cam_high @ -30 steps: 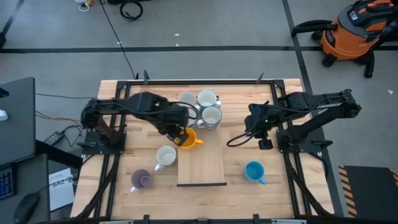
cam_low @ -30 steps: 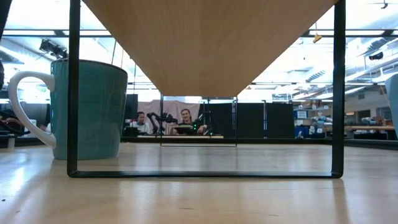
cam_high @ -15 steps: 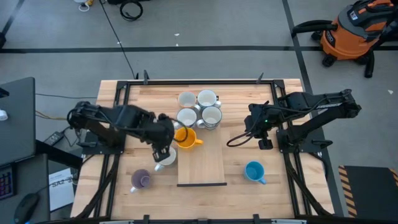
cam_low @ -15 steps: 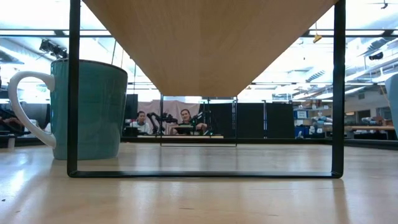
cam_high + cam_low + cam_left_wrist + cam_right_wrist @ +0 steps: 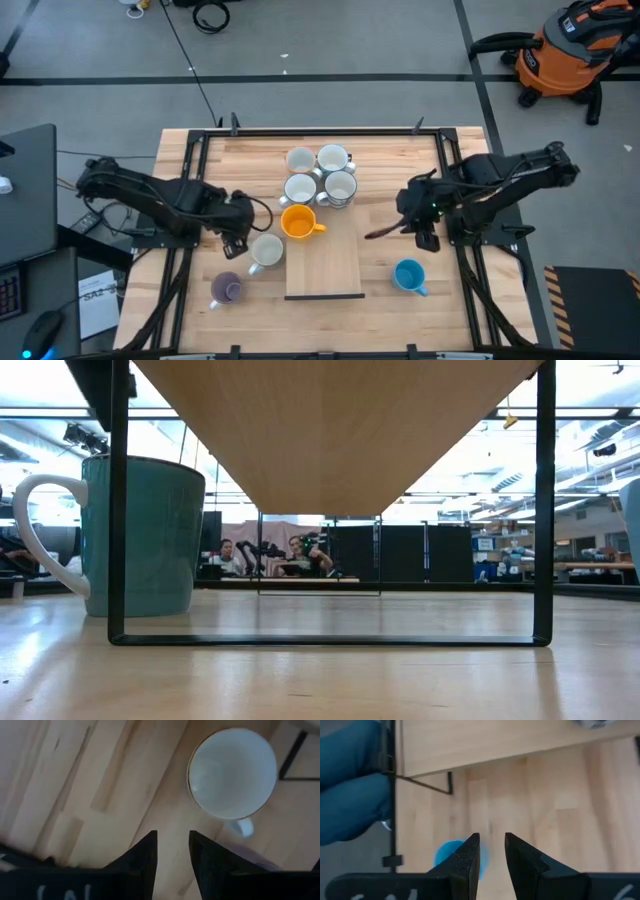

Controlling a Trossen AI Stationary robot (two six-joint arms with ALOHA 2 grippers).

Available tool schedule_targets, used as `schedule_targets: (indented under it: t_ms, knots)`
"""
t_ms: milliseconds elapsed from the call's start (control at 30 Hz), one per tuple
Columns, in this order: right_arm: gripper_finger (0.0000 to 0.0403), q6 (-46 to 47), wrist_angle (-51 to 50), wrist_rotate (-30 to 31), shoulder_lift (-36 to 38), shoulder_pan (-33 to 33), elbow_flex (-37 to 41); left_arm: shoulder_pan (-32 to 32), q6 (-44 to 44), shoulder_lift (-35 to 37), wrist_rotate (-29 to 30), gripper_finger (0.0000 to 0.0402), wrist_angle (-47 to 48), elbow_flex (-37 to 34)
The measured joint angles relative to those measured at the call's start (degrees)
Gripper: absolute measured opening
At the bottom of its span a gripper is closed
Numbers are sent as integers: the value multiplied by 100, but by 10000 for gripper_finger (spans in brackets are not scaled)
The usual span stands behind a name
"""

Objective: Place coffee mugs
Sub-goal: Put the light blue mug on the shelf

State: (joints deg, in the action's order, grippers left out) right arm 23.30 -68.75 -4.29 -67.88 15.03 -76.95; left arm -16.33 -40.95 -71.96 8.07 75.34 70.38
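Observation:
A yellow-orange mug stands upright on the far end of a wooden riser board. A white mug stands left of the board and shows in the left wrist view. A purple mug stands near the left front, a bright blue mug right of the board. Several white mugs cluster at the far middle. My left gripper hovers just left of the white mug, narrowly open and empty. My right gripper hovers beyond the blue mug, narrowly open and empty.
The riser stands on thin black metal legs, with open room under it. A mug with a white handle stands beside its left leg in the low view. Black frame rails edge the table. People sit in the room behind.
My left gripper has let go of the yellow-orange mug and drawn back toward the table's left edge, passing over the white mug. The yellow-orange mug stays upright on the board's far end. My right gripper has moved a little toward the near edge.

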Motion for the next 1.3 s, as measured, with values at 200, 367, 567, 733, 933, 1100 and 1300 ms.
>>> schedule_targets:
  t_ms: [200, 367, 567, 733, 933, 1100, 1300]
  knots:
    - [97, 1058, -62, 473, -9, 836, 0, 15, 9, 495, 26, 119, -942, -684]
    - [97, 1854, -212, 1132, -73, 1542, 15, 15, 93, 532, 44, 119, -1135, -908]
    - [97, 2512, -129, 1412, -133, 2043, 518, 15, 162, 523, 71, 119, -1272, -908]
    - [97, 2862, 45, 1323, -136, 2235, 1322, 15, 172, 528, 73, 119, -1303, -908]
    - [97, 2921, 555, 1082, -136, 2248, 2111, 15, 155, 528, 90, 119, -1406, -908]
    - [97, 2919, 968, 924, -138, 2247, 2459, 15, 160, 530, 88, 119, -1478, -906]
    - [97, 2906, 1241, 961, -138, 2238, 2610, 15, 155, 530, 88, 119, -1478, -904]
